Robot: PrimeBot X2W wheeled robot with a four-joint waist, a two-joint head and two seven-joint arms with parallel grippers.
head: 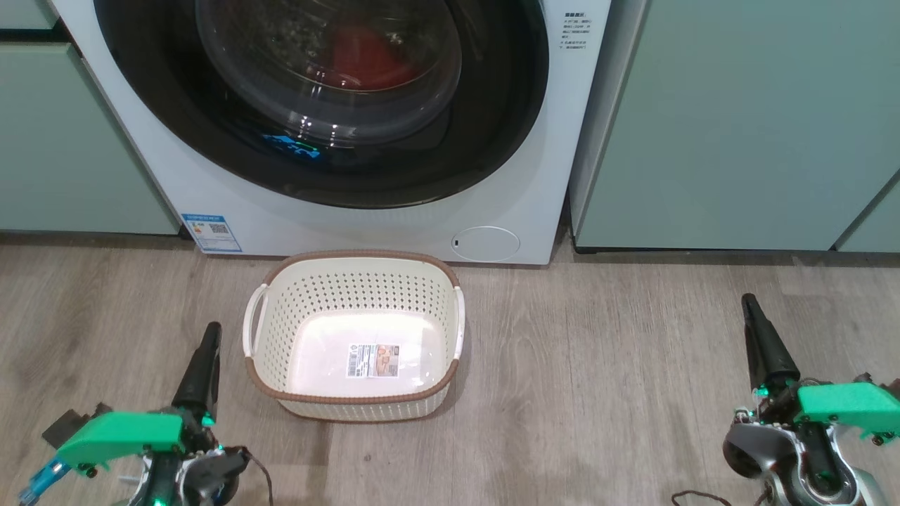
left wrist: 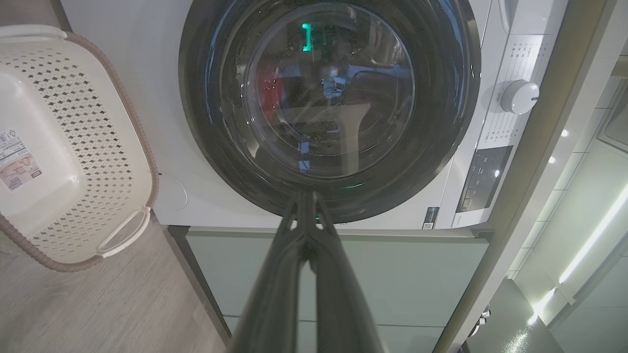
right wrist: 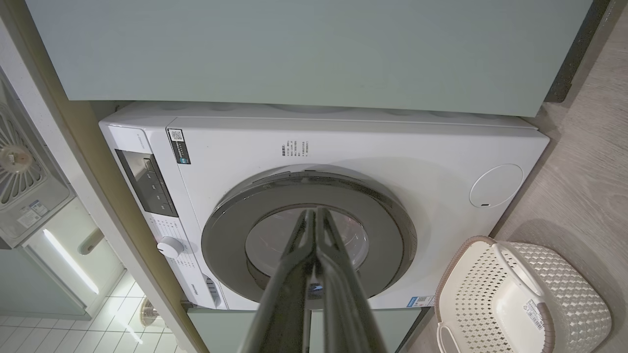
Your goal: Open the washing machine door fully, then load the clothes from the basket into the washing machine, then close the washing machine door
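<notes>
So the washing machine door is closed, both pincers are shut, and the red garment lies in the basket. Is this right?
Not quite. The basket holds no garment, just its label sticker; the head view shows the red garment behind the glass of the closed washing machine door. The rest stands: door closed, left pincer and right pincer shut.

The basket (head: 351, 295) is set on the floor (head: 598, 365), directly before the washer (head: 179, 190) and near its front. The door (head: 503, 105) is shut against the washer, and the clothes (head: 365, 60) are seen inside, behind its glass. The washer is flanked by cabinets (head: 738, 119) on both sides. The left claw (head: 213, 329) is placed just left of the basket. The right claw (head: 749, 302) is well apart to its right.
</notes>
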